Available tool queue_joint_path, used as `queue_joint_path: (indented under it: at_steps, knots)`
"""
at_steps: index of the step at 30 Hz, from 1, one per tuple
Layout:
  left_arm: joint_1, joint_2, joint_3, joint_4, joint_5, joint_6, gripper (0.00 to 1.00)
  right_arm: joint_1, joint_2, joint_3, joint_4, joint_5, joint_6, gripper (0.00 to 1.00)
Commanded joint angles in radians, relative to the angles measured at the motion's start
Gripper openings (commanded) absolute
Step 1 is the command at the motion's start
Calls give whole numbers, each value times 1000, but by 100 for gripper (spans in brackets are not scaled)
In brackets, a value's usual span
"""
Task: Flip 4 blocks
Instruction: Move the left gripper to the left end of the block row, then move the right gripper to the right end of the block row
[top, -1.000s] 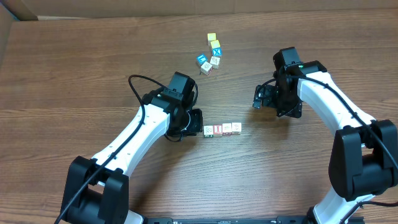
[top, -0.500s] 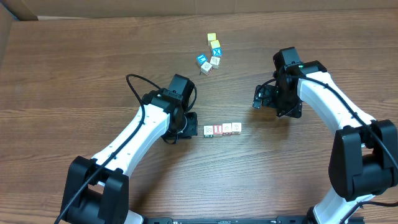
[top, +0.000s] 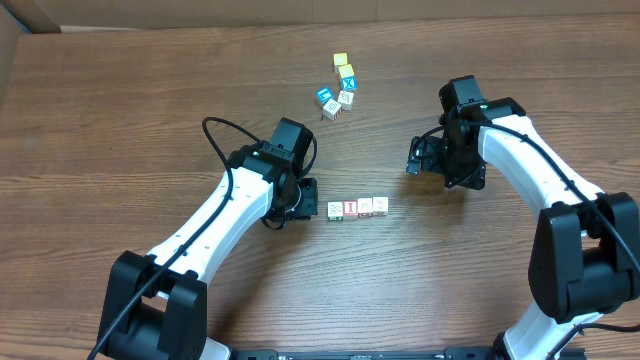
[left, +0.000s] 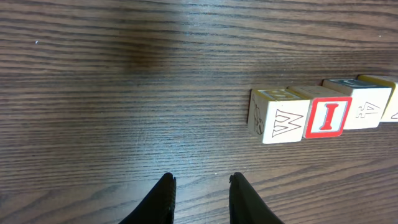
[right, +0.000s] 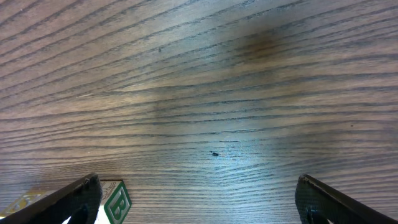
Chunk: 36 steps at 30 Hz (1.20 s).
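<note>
Currently 4 blocks (top: 357, 207) sit in a touching row on table (top: 150, 100), just beside left gripper (left: 200, 194), jaws barely parted, nothing btwn. Right gripper (right: 198, 198) wide open, empty, well apart. Risk: jaws too narrow for end block (left: 280, 116), could shove row askew instead of gripping

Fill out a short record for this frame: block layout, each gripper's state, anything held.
row: four blocks side by side, touching
faces toward left wrist camera: W block, red-bordered I block, 4 block
other blocks: loose cluster beyond the row, away from both grippers
left gripper: jaws slightly apart, empty, short of the W block
right gripper: wide open, empty, away from the row
held: nothing
</note>
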<state>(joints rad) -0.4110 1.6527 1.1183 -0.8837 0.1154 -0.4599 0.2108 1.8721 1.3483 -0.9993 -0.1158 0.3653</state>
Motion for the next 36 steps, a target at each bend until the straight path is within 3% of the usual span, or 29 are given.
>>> queue_joint_path:
  at_steps: [1,7,10,13,21,27,28,29,30,36]
  knots:
    - [-5,10,0,1,-11,18,23,-4,-15,13,2,2,-7,100]
    - [-5,10,0,-9,-14,19,21,-4,-15,13,2,2,-7,100]
    - [-5,10,0,-10,-14,19,16,-3,-15,13,5,2,-7,100]
    - [-5,10,0,-3,-14,18,4,-4,-15,13,27,2,-7,100]
    - [-5,10,-1,24,-12,6,4,-3,-15,13,101,-3,5,100]
    - [-9,10,-16,19,-12,7,4,-3,-15,13,98,-217,-17,100]
    - [-9,10,-24,24,-12,6,4,-3,-15,13,97,-224,-29,88]
    - [-9,10,-32,34,-12,7,4,-4,-15,13,95,-225,-34,40]
    - [-8,10,-43,48,-11,6,4,-5,-15,14,84,-222,-34,5]
    - [-8,11,-57,76,-11,-13,4,-41,-21,98,-91,-269,-21,4]
